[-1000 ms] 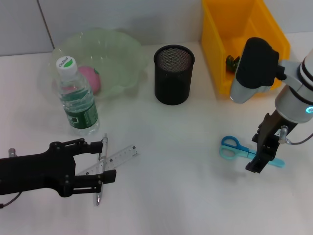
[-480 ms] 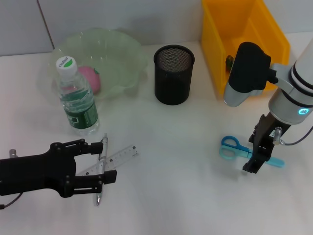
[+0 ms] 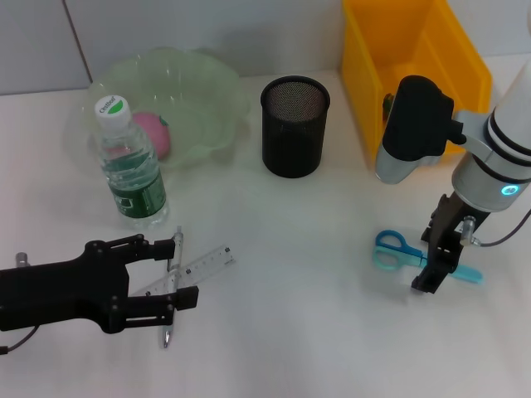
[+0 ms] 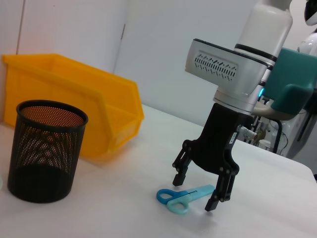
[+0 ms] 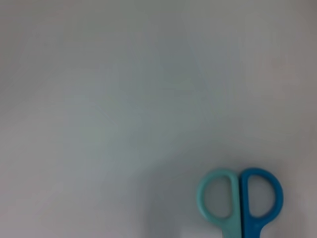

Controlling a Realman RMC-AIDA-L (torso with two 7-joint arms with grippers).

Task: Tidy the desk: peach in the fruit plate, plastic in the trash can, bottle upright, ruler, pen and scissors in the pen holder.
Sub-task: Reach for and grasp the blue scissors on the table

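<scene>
The blue and teal scissors [image 3: 394, 250] [image 4: 184, 196] [image 5: 240, 202] lie flat at the right. My right gripper [image 3: 431, 260] [image 4: 196, 192] stands open just over their blades, one finger on each side. At the lower left my left gripper [image 3: 179, 273] is open, and the pen [image 3: 172, 286] and clear ruler [image 3: 199, 267] lie crossed well below its fingers. The bottle [image 3: 130, 167] stands upright. A pink peach [image 3: 154, 133] sits in the green fruit plate [image 3: 199, 91]. The black mesh pen holder [image 3: 294, 126] [image 4: 43, 149] stands mid-back. A dark green scrap [image 3: 389, 103] lies in the yellow trash can [image 3: 415, 50].
The yellow trash can [image 4: 79, 111] stands close behind my right arm. The bottle is just behind my left gripper. A wall runs along the back of the white desk [image 3: 299, 332].
My right arm has shifted a little to the left and settled over the scissors. The left arm, pen and ruler have not moved.
</scene>
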